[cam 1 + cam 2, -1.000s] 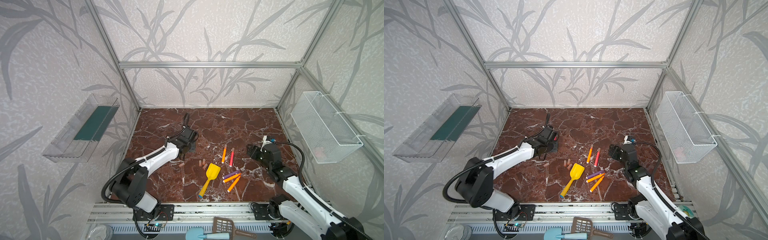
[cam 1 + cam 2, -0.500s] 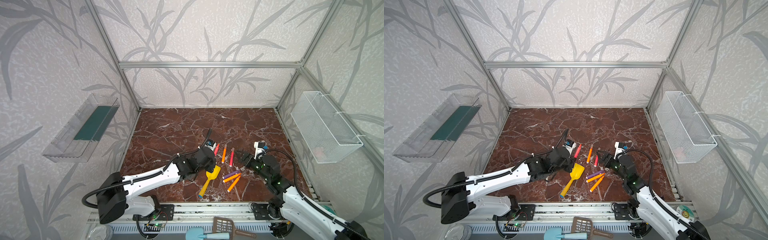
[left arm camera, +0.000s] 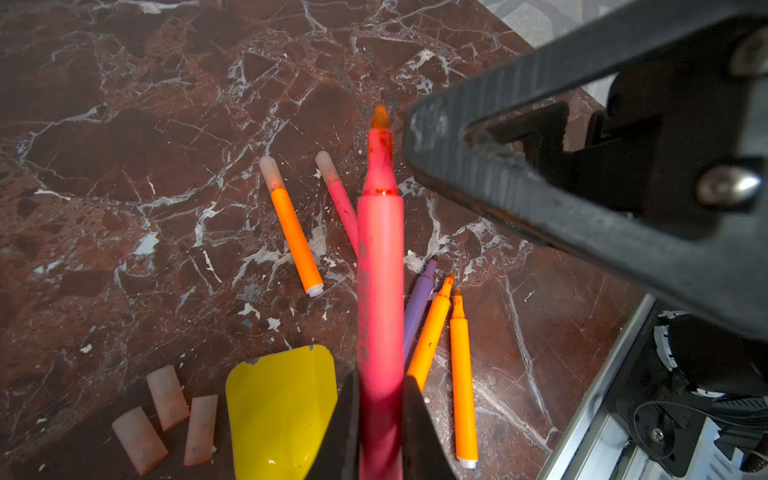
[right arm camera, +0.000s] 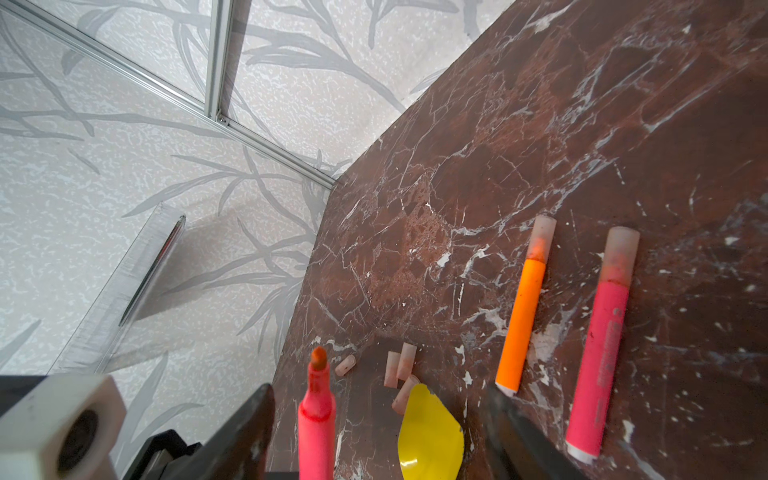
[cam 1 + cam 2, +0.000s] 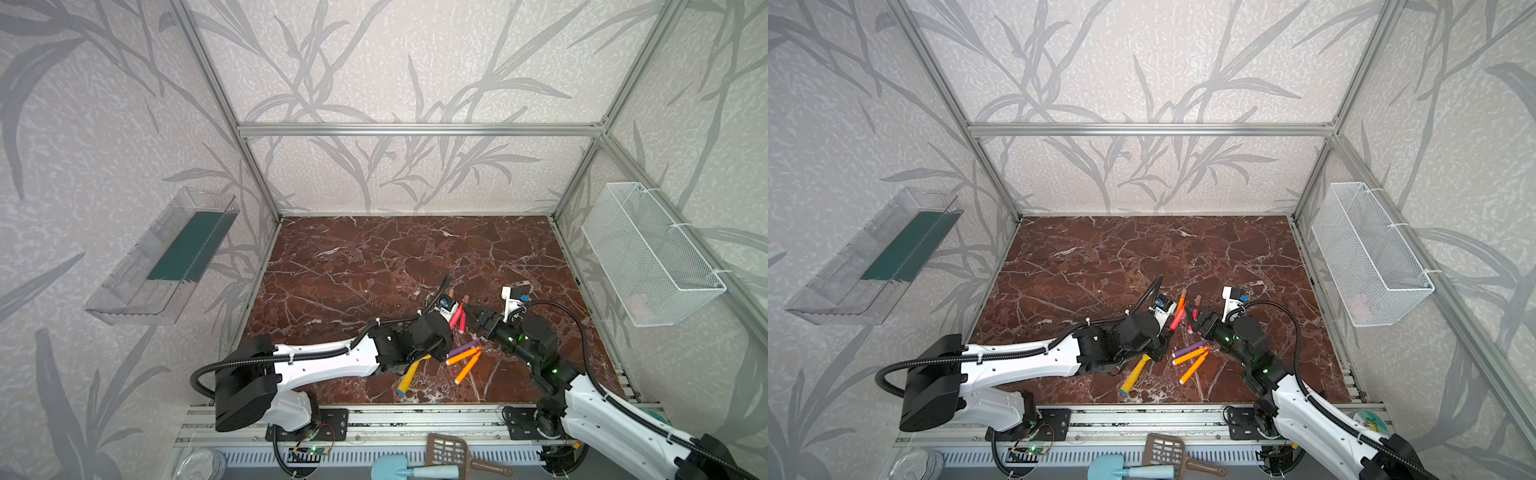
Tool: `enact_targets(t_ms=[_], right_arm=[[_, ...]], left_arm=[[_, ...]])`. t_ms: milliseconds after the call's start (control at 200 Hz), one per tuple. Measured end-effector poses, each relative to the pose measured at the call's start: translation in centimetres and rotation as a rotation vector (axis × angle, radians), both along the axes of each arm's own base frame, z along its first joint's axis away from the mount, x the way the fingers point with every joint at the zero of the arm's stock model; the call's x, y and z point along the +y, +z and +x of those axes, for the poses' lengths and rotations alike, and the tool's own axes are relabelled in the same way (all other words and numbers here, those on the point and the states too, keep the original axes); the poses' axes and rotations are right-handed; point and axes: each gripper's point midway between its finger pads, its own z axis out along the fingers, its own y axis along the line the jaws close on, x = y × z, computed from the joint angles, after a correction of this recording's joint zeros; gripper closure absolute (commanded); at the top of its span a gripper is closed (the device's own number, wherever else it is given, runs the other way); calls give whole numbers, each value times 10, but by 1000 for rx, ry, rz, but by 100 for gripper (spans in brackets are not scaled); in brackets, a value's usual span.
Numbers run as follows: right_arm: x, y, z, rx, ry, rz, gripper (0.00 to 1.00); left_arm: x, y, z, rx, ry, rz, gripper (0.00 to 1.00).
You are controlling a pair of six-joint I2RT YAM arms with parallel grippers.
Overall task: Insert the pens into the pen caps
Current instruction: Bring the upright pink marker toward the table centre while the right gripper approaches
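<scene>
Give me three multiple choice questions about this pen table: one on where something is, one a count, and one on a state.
1. Where on the table do the loose pen caps lie?
A. At its far edge
B. Beside the yellow shovel
C. Stacked on the shovel's scoop

2. How many pens lying on the table wear a cap?
A. None
B. Two
C. Five

3. What is the left gripper doing?
A. Open and empty
B. Shut on the shovel
C. Shut on an uncapped red-pink pen

Answers:
1 B: the left wrist view shows the caps lying next to the scoop.
2 B: only the orange pen and the pink pen beside it carry caps.
3 C: its jaws clamp the barrel, and the tip is bare.
</scene>
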Motion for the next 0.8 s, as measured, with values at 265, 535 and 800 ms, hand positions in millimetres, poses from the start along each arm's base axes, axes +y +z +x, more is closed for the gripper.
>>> enact_targets(t_ms=[265,535,800], right_arm=[[0,2,1,2,-16,24,38],[10,1,-4,4,21,28,40],[22,-5,-9,16,59,16,79]], left_arm=[[-8,4,-3,-32,-35,-29,100],[-15,1,-3,-39,-53,-38,100],[-16,-18,-3,-24,-59,9,100]])
